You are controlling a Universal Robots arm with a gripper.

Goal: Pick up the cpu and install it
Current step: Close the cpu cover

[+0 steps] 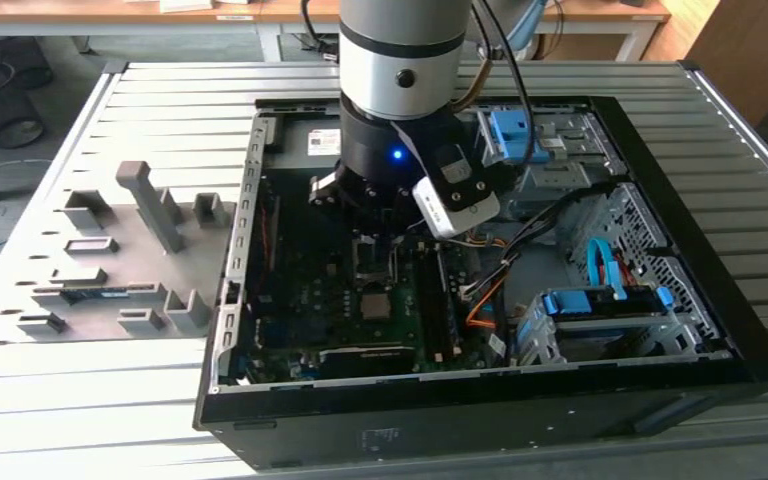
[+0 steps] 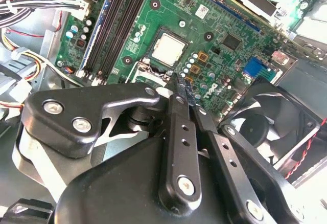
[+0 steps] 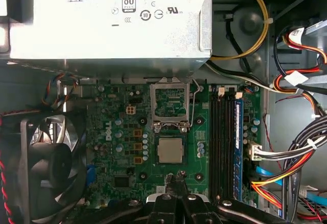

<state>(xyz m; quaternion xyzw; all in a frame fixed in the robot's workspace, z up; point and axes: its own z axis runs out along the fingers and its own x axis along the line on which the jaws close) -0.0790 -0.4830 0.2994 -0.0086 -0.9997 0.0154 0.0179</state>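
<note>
tool (image 2: pixel 183 90): hanging above the motherboard (image 3: pixel 122 132) inside the computer case (image 1: pixel 491 385), fingertips pressing together on nothing.
cpu (image 3: pixel 170 150): lying flat in its socket near the motherboard's middle, just beyond the tool's tips, not touching them.
socket cover (image 3: pixel 170 104): lying open beside the cpu, toward the power-supply box (image 3: pixel 107 19).
fan (image 3: pixel 48 168): sitting at the motherboard's edge.
bench (image 1: pixel 157 100): carrying the computer case, with grey fixture blocks (image 1: pixel 157 205) standing beside it.

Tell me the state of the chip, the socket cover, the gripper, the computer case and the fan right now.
chip: lying flat in its socket on the board, not held.
socket cover: flipped open, clear of the chip.
gripper: shut, empty, over the board near the chip.
computer case: on its side, panel off, open.
fan: blades look still.
</note>
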